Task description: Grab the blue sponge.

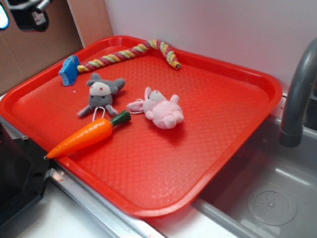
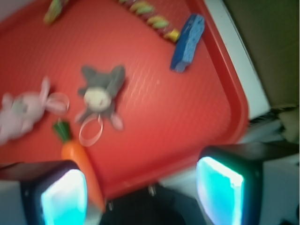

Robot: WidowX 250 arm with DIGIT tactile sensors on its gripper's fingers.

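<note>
Beside the rope's end, the blue sponge lies untouched.

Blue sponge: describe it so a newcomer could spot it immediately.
Start at the red tray and go to its far left corner. The blue sponge lies there, at the end of the striped rope. It is the only blue, blocky thing; the grey plush nearby is soft.

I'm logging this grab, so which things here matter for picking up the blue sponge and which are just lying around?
Belongs to the job:
blue sponge
tool

Just lying about:
grey plush mouse
pink plush bunny
toy carrot
braided rope
</note>
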